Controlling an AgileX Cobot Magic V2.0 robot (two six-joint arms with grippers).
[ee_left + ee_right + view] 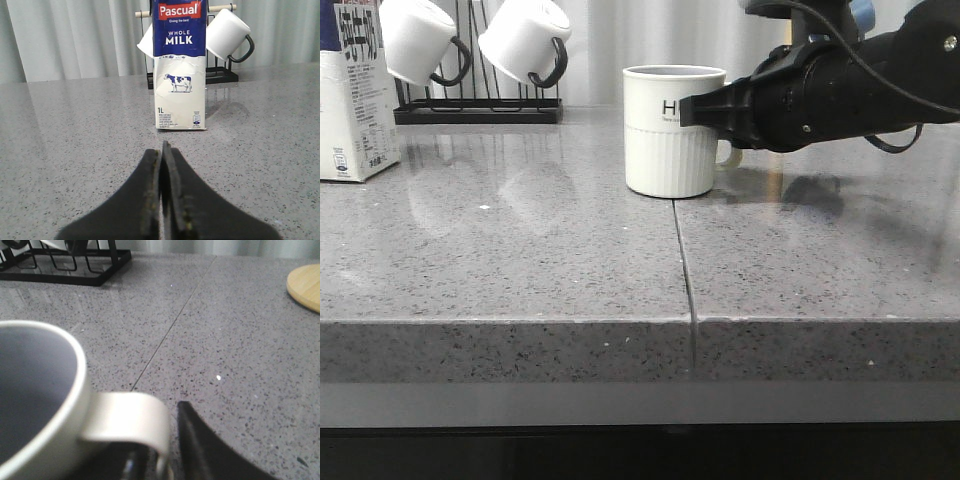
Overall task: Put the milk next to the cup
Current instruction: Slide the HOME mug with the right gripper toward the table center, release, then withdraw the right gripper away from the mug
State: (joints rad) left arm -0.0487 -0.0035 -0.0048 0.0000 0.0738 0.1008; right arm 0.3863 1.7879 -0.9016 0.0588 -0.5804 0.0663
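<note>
The milk (355, 95) stands upright at the far left of the grey counter; in the left wrist view the carton (180, 65) faces me with its cow picture. My left gripper (161, 165) is shut and empty, well above the counter, a short way before the milk. The cup (670, 130) stands mid-counter. My right gripper (705, 108) is at its handle (130, 420). One finger (200, 445) sits just outside the handle with a thin gap; the other is hidden under the handle.
A black rack (480, 108) with white black-handled mugs (525, 38) stands at the back left, behind the milk. A round wooden disc (306, 285) lies beyond the cup. A seam (685, 270) runs across the counter to its front edge.
</note>
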